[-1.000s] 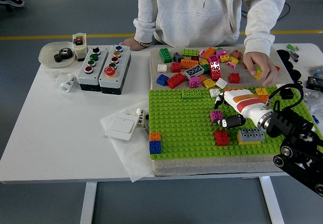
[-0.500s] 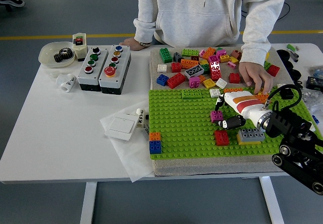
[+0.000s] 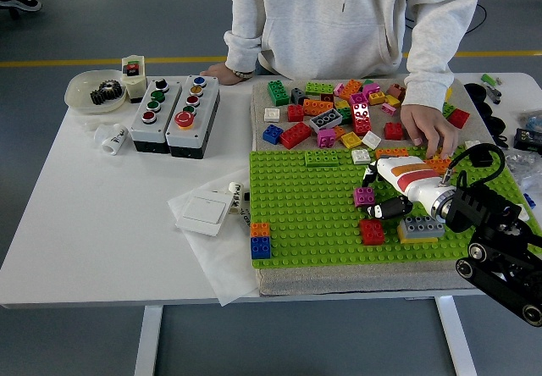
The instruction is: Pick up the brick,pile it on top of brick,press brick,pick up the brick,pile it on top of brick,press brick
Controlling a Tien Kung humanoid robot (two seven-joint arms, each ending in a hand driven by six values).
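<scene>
A magenta brick [image 3: 364, 196] sits on the green baseplate [image 3: 296, 215]. My right hand [image 3: 378, 191], white and orange with black fingers, reaches in from the right. One fingertip [image 3: 368, 174] is just beyond the brick and the thumb [image 3: 388, 208] is just to its near right. The fingers are spread and I cannot tell whether they touch it. A red brick [image 3: 372, 231] lies just in front of it. A grey brick stacked on a yellow one [image 3: 421, 228] sits under my wrist. An orange brick just behind a blue one [image 3: 260, 240] stands at the plate's near left corner.
A person stands at the far side, one hand [image 3: 428, 132] resting on loose bricks at the plate's far right edge. A pile of loose bricks [image 3: 330, 109] lies behind the plate. Two button boxes [image 3: 174, 113], a bowl [image 3: 91, 91] and a white switch [image 3: 203, 213] are to the left.
The person's hand has come down from the brick pile to the baseplate's far right edge. My right hand has shifted slightly to the right and nearer; the magenta brick stayed in place.
</scene>
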